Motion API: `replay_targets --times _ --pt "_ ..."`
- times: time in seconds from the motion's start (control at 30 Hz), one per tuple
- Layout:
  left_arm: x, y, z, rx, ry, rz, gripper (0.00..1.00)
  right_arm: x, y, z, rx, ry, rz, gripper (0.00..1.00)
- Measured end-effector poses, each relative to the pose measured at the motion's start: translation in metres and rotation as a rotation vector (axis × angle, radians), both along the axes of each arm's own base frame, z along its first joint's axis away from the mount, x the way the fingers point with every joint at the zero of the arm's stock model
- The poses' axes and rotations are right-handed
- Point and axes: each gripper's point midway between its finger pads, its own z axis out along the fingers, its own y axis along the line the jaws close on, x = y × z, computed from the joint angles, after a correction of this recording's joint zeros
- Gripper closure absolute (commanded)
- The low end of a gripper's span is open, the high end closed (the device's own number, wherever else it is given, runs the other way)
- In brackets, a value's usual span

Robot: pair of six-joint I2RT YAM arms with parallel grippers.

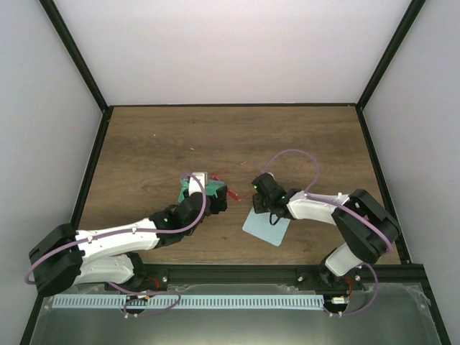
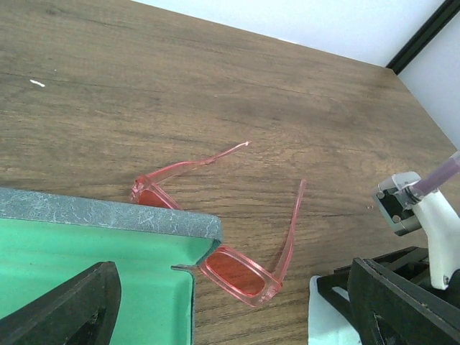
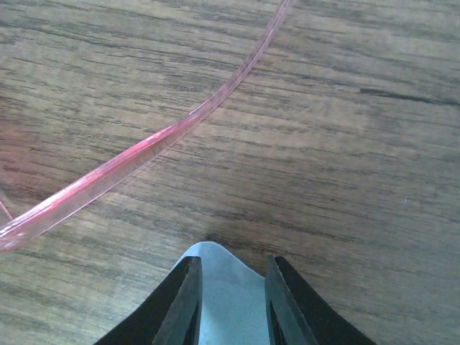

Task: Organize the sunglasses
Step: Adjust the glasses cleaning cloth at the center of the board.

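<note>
The sunglasses [image 2: 241,272] lie unfolded on the table [image 2: 215,86] just beside the open grey-blue case [image 2: 108,212]. One red lens is partly hidden behind its rim, the other sits at its corner, and both arms point away from it. The left tool [image 1: 214,195] is spread wide over the case's green lining, gripping nothing. Beyond the sunglasses from the case, the right tool [image 3: 231,287] is closing over a corner of the light blue cloth [image 1: 267,228].

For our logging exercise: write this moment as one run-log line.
left fingers open over case | sunglasses unfolded on table, at case corner | right fingers narrow around cloth, grip unclear
</note>
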Motion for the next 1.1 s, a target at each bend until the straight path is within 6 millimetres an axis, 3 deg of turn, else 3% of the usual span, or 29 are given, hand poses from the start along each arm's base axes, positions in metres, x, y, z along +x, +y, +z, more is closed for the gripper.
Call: replay_targets --times 0.13,0.27,0.53,0.83,0.9,1.1 --pt "0.001 0.000 0.001 0.000 -0.002 0.003 0.11 0.003 -0.001 -0.001 -0.022 -0.006 -0.012 0.91" --pt "0.001 0.000 0.002 0.000 -0.002 0.003 0.11 0.007 -0.005 -0.002 -0.048 -0.012 -0.035 0.99" --pt "0.001 -0.002 0.000 0.006 0.003 0.001 0.11 0.012 -0.020 -0.001 -0.052 -0.008 -0.105 0.99" --pt "0.000 -0.002 -0.002 0.011 0.010 -0.004 0.11 0.019 -0.066 0.000 0.022 0.022 -0.262 0.99" --pt "0.000 -0.001 -0.001 0.010 0.008 -0.004 0.11 0.018 -0.068 0.006 0.043 0.005 -0.268 0.99" --pt "0.000 -0.001 0.002 0.003 0.004 -0.003 0.11 0.015 -0.055 0.051 0.203 -0.130 -0.199 0.99"
